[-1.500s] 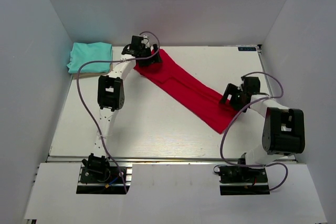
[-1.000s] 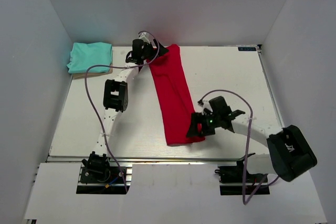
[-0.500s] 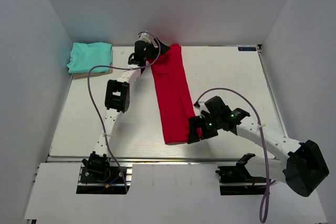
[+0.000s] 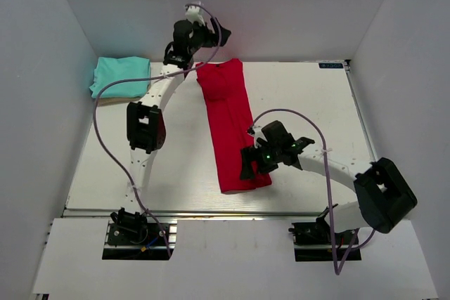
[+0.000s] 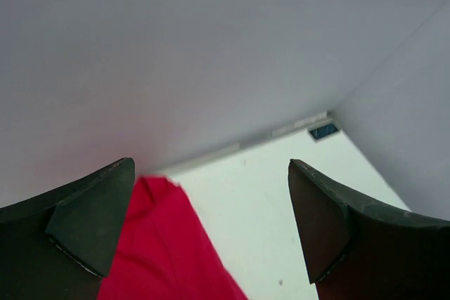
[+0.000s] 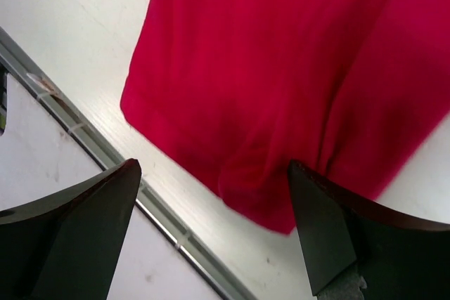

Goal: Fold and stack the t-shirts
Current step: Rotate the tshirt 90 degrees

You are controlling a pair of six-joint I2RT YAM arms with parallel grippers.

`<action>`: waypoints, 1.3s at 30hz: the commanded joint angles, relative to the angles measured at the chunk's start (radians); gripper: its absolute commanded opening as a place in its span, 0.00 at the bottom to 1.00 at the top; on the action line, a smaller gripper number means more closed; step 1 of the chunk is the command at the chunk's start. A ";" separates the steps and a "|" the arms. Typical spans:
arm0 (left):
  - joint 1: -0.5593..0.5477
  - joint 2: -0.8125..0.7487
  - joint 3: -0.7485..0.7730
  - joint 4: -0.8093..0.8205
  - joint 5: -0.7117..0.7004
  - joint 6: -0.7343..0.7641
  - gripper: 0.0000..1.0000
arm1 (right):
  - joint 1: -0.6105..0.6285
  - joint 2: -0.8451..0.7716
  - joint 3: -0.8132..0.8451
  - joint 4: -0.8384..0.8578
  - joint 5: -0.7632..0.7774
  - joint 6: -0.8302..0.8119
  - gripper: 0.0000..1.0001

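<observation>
The red t-shirt (image 4: 230, 128) lies as a long narrow strip on the table, running from the back edge toward the front. It also shows in the left wrist view (image 5: 169, 258) and the right wrist view (image 6: 281, 82). The teal t-shirt (image 4: 119, 76) sits neatly folded at the back left corner. My left gripper (image 4: 211, 35) is open and empty, raised above the strip's far end. My right gripper (image 4: 250, 168) is open and empty, hovering over the strip's near end.
The white table (image 4: 309, 103) is walled by grey panels on three sides. A metal rail (image 4: 211, 211) runs along the front edge, also seen in the right wrist view (image 6: 77, 131). A small blue label (image 4: 330, 65) sits at the back right.
Both grippers dragged the red shirt from a diagonal into a lengthwise strip, then let go. The left gripper has lifted up and back; the right gripper has risen slightly over the near end.
</observation>
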 commanded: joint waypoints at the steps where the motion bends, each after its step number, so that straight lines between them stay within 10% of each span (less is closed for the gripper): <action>1: 0.006 -0.119 0.012 -0.079 -0.075 0.111 1.00 | 0.016 0.043 0.046 0.136 -0.062 -0.028 0.90; 6: 0.006 -0.265 -0.131 -0.177 -0.052 0.142 1.00 | 0.023 0.043 0.076 0.111 0.001 -0.064 0.90; 15: 0.006 -0.774 -0.960 -0.071 -0.053 0.087 1.00 | 0.032 0.055 0.051 0.138 -0.022 -0.082 0.90; 28: -0.013 -0.881 -1.137 -0.326 0.002 0.041 1.00 | 0.066 0.069 -0.203 0.274 -0.176 0.047 0.90; 39: -0.077 -0.954 -1.202 -0.488 0.044 0.002 1.00 | 0.073 -0.059 0.046 0.107 -0.050 -0.046 0.90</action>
